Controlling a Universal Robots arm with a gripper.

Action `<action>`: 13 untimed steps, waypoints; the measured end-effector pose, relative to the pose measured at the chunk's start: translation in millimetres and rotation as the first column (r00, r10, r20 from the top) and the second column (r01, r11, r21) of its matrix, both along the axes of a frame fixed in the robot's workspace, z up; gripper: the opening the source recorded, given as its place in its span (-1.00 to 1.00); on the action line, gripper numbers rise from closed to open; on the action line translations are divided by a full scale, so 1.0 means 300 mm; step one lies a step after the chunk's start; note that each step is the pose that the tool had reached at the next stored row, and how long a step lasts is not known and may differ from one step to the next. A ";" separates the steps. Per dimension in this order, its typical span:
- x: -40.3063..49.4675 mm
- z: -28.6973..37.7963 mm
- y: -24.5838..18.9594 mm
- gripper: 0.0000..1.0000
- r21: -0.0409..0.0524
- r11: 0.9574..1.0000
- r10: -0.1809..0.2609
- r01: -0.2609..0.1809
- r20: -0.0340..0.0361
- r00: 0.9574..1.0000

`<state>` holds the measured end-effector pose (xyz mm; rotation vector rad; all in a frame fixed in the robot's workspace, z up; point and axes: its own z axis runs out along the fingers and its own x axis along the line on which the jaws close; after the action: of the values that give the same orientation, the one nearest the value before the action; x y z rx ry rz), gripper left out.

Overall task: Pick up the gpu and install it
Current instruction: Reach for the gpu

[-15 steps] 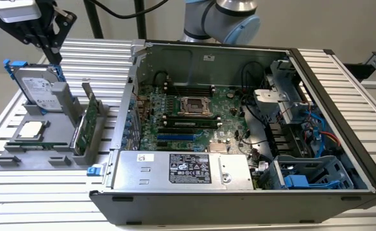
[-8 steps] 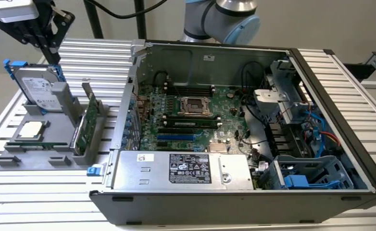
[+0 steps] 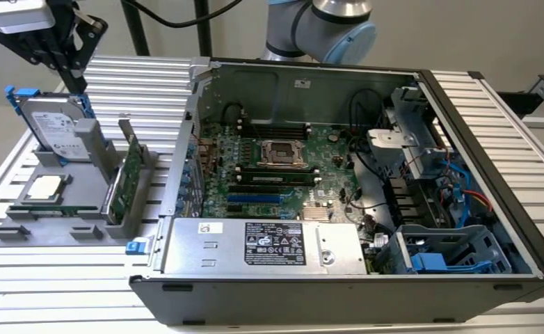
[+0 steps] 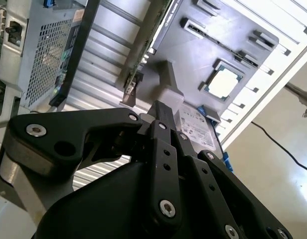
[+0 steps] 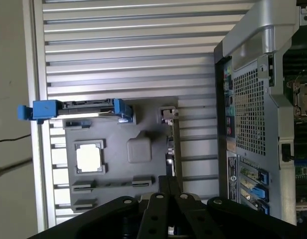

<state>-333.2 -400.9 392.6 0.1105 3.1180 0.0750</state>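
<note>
Gripper (image 3: 75, 83): black linkage fingers drawn together with nothing between them, hanging above the gray holder (image 3: 49, 231).
Gpu (image 3: 128, 182): a thin green board standing on edge in a holder slot, below the gripper and on its case side, untouched.
Hard drive (image 3: 54, 129): silver with a blue frame, upright, just under the fingertips and nearer than the gpu.
Processor (image 5: 88, 158): a flat silver square lying in the holder.
Computer case (image 3: 476, 139): open, beyond the gpu, with a perforated metal rear.
Table (image 3: 133, 83): ribbed aluminium slats.

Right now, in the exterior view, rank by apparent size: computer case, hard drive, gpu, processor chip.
1. computer case
2. hard drive and gpu: unsure, gpu stands nearly edge-on
3. processor chip
</note>
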 end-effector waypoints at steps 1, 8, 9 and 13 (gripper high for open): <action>0.000 0.000 -0.002 -1.00 0.000 1.000 0.000 0.000 0.000 1.000; 0.000 0.000 -0.018 -1.00 0.000 1.000 0.000 0.000 0.000 1.000; 0.000 0.000 -0.021 -1.00 0.000 1.000 0.000 0.000 0.000 1.000; 0.000 0.000 -0.033 -1.00 0.000 1.000 0.000 0.000 0.000 1.000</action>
<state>-333.2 -410.8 392.6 0.1104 3.1180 0.0750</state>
